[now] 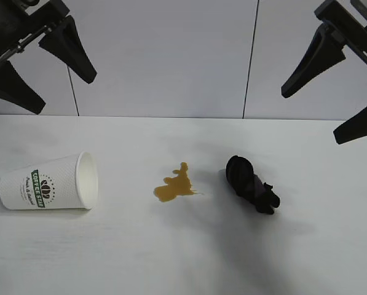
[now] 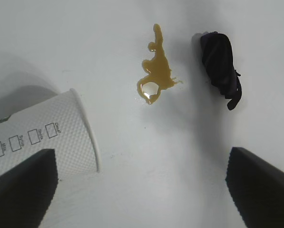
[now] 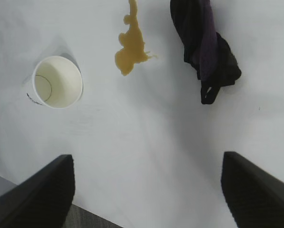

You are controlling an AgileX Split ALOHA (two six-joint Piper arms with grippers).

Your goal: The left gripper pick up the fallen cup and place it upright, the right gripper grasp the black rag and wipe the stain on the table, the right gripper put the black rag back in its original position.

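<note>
Exterior view: cup (image 1: 48,182) on side, well below open left pincer (image 1: 40,78).

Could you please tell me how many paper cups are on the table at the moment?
1. The cup lies on its side at the left of the table, mouth toward the stain; nothing appears to hide another.

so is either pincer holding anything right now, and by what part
Nothing is held. The left pincer and right pincer both hang open above the table; the cup lies on its side and the black rag lies untouched.
</note>
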